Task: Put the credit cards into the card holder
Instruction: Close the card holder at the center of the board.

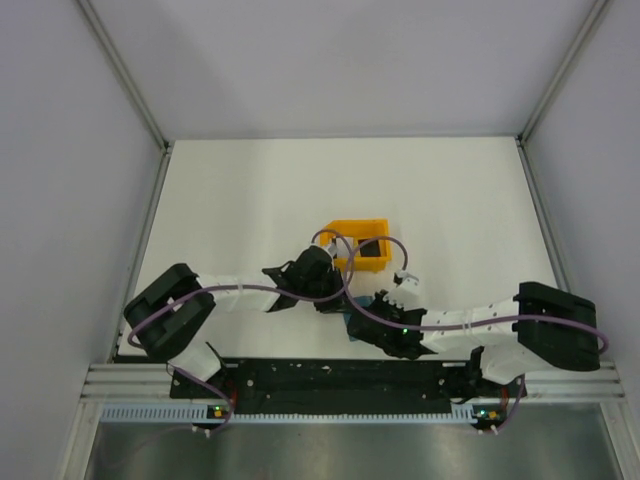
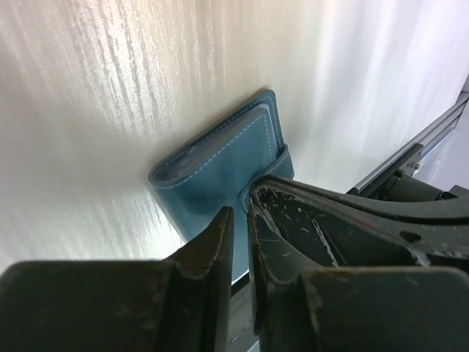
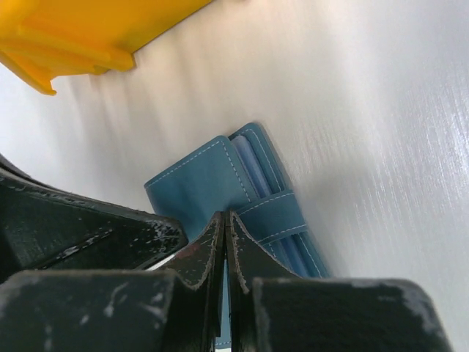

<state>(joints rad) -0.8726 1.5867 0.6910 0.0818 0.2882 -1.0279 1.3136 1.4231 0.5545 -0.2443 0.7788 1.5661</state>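
Right tool [image 3: 223, 220] closed, left tool's [image 2: 236, 213] grip unclear, both at one card holder [image 2: 212, 176]; one orange tray [image 3: 80, 29] beside.

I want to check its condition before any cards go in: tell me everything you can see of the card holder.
The card holder is a flat teal-blue wallet, leather-like, with pale stitching round its edges. It is folded shut, a stitched strap wraps across one edge, and paler layers show between the covers. It lies flat on the white table, near the orange tray but apart from it. The left gripper and right gripper meet it from opposite sides; whether either pinches it is hidden.
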